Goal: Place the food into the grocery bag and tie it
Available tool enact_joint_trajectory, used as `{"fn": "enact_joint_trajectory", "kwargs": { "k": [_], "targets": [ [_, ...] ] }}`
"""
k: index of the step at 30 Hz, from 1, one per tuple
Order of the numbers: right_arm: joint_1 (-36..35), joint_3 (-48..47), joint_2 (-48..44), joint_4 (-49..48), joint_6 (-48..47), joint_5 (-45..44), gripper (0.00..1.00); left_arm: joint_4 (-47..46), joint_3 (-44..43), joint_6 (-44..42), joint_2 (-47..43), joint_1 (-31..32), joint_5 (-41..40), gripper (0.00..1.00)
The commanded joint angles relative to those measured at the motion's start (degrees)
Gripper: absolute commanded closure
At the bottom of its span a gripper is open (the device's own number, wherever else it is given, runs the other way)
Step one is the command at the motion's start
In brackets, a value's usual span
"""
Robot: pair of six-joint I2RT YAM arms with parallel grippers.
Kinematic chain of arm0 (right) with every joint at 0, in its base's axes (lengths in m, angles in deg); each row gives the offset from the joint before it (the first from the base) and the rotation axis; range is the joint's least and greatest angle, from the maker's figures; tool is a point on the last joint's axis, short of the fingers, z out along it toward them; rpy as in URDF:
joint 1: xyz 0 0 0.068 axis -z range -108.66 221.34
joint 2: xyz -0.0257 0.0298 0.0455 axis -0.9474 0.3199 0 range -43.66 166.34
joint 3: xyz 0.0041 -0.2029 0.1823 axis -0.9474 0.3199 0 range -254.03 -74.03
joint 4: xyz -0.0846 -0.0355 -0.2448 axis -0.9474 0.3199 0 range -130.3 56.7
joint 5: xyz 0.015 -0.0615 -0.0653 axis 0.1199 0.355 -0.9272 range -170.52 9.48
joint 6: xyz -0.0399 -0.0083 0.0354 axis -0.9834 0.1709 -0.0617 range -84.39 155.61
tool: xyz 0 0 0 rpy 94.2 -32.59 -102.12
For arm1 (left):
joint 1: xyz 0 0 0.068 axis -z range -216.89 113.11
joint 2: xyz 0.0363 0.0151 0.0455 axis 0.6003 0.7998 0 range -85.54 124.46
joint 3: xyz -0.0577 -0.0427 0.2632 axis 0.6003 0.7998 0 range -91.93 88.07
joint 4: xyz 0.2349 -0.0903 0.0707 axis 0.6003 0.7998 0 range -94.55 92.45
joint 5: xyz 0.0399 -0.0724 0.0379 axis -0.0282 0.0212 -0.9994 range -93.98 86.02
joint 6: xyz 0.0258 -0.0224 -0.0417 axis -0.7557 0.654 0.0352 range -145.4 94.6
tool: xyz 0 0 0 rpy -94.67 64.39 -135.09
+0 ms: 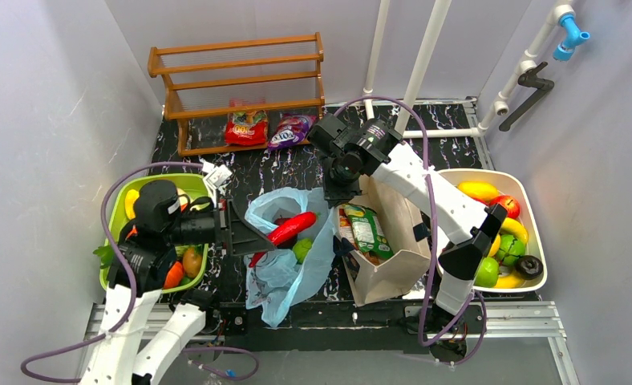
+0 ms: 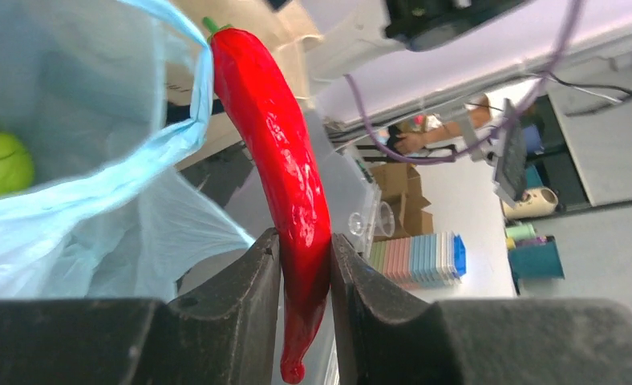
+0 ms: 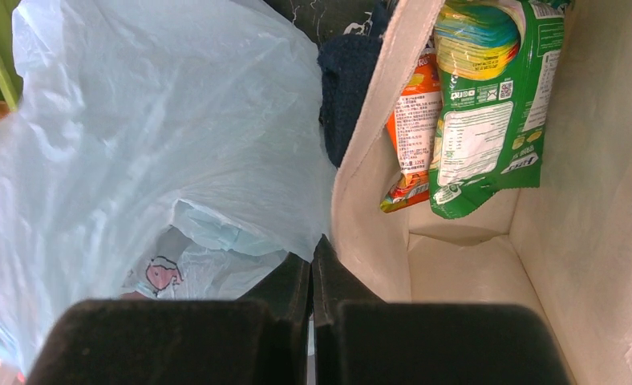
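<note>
**Pepper held at the bag's mouth**

Top view: the left hand (image 1: 257, 237) reaches in from 9 o'clock, closed on a red pepper (image 1: 293, 228) that lies across the open mouth of the light-blue grocery bag (image 1: 285, 281) at the middle of the desk (image 1: 297, 160). A green fruit (image 1: 301, 250) sits inside the bag, just beside the pepper. At 3 o'clock of the bag stands a beige tote (image 1: 393, 257) with a green packet (image 1: 367, 228) in it. The right hand (image 1: 341, 188) hangs where the bag and tote meet.

Left wrist view: the left hand (image 2: 306, 249) clamps the pepper (image 2: 281, 152) near its tip, the stem pointing to 12 o'clock past the bag's rim (image 2: 96, 216). The green fruit (image 2: 0, 164) shows at 9 o'clock.

Right wrist view: the right hand (image 3: 311, 265) is closed, fingers together, between the bag (image 3: 136, 144) and the tote wall (image 3: 377, 184). Whether it pinches plastic I cannot tell. The green packet (image 3: 489, 112) and an orange packet (image 3: 413, 120) stand in the tote.
</note>
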Motion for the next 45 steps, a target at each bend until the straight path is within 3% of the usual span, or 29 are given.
{"fn": "enact_joint_trajectory", "kwargs": {
  "k": [1,6,16,17,20,22,25,27,32,41,43,44,45],
  "targets": [
    [0.8,-1.3,-0.6,1.4,-0.8,-0.9,0.99,12.8,-1.0,-11.5,4.1,0.5,-10.2,1.00],
    [0.9,-0.7,-0.6,1.0,-0.9,-0.4,0.99,14.8,-0.2,-14.1,2.3,0.7,-22.2,1.00],
    [0.9,0.9,-0.4,-0.7,-1.6,1.4,0.99,8.0,4.5,-11.0,1.6,0.7,-27.2,1.00],
    [0.9,1.0,-0.4,-0.9,-1.7,1.7,0.99,7.7,4.7,-10.6,1.6,0.7,-28.5,0.97],
    [0.9,1.1,-0.4,-1.4,-2.1,2.7,0.99,7.6,4.9,-9.9,2.1,0.7,-30.6,0.59],
    [0.9,1.2,-0.3,-1.5,-2.2,2.8,0.99,7.6,5.1,-9.9,2.4,0.6,-30.9,0.39],
    [0.9,1.5,-0.2,-1.7,-2.4,3.0,0.99,7.6,5.3,-9.9,2.3,0.7,-31.1,0.22],
    [1.0,1.7,-0.3,-1.8,-2.4,3.1,0.99,7.9,5.1,-10.0,2.2,0.7,-31.1,0.15],
    [0.9,1.7,-0.2,-1.8,-2.6,3.3,0.99,15.0,0.3,-13.8,2.9,0.7,-34.6,0.15],
    [0.9,2.9,-0.6,-2.5,-2.6,3.8,0.99,34.5,-12.5,-21.0,5.5,0.6,-51.3,0.21],
    [0.9,3.1,-0.7,-2.7,-2.6,3.9,0.99,37.6,-13.1,-20.3,5.4,0.6,-58.2,0.23],
    [0.9,3.4,-0.9,-2.8,-2.6,3.9,0.99,43.3,-13.3,-18.5,6.7,0.7,-69.0,0.25],
    [0.9,3.5,-1.0,-2.9,-2.7,4.0,0.99,43.9,-12.9,-17.9,6.7,0.6,-71.6,0.25]
  ]
}}
